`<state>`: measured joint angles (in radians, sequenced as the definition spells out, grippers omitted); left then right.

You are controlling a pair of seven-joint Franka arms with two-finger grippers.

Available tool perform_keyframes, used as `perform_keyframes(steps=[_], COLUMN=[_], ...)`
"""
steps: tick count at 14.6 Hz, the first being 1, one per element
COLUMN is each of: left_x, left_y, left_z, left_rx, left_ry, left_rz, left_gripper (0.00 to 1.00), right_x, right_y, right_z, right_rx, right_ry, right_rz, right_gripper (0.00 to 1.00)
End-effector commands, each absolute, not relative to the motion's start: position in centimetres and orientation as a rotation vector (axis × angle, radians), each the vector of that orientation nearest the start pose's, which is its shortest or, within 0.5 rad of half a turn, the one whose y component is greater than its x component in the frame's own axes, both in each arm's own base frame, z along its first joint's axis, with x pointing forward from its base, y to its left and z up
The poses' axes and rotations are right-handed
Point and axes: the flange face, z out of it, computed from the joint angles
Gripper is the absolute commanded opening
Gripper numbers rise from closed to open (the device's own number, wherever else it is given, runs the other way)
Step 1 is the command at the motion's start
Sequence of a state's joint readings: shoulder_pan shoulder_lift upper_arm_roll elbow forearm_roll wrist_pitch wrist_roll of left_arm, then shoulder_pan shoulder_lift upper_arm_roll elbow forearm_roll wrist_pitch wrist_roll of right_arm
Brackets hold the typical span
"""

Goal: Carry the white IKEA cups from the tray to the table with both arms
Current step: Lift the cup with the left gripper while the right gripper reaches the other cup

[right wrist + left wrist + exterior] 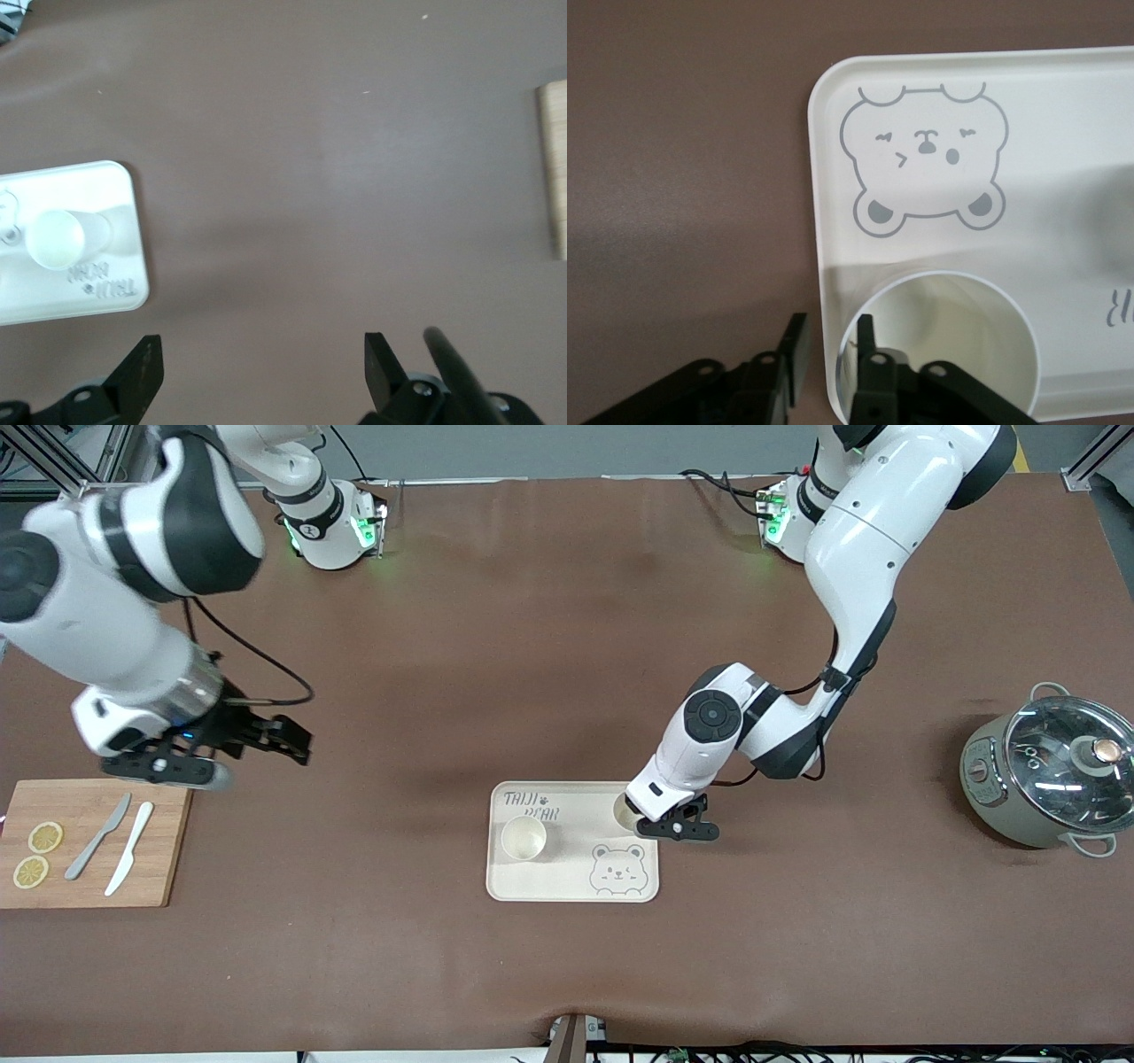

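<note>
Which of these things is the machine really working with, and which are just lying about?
In use:
- two white cups, one free, one with the left claw closing on its rim
- bear tray beneath them
- right claw, open, moving

Lying about:
- grey pot
- cutting board, two knives, lemon slices

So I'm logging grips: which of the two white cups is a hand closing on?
The cup at the tray's edge toward the left arm's end; the left hand is closing on its wall. The other cup stands free.

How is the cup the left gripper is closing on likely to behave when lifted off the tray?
The cup looks stiff and light, so it probably lifts easily. The left gripper is about to pinch only one thin wall, so it may tilt. Its smooth surface could slip.
</note>
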<state>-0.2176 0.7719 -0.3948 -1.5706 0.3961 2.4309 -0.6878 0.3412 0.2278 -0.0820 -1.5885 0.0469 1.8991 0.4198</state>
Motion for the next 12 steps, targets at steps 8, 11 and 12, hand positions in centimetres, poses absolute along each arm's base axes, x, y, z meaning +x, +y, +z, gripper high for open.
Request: perform_keyframes(steps=[8, 11, 12], left_x=[60.5, 58.6, 58.1], left_y=[-36.6, -35.3, -34.2], left_z=[27.1, 32.9, 34.8], left_rx=[-3.111, -3.038, -3.023], left_ry=[0.072, 0.012, -0.007], left_rz=[-0.093, -0.019, 0.035], left_gripper=[0.00, 0.00, 0.00], right_x=[64.2, 64.4, 64.6], right_y=[34.5, 37.6, 38.1], right_z=[39.7, 35.8, 35.1], right_rx=[-2.961, -2.968, -2.962], right_ry=[0.586, 0.640, 0.665], right_rz=[-0.244, -0.217, -0.217], right_gripper=[1.00, 1.00, 1.00])
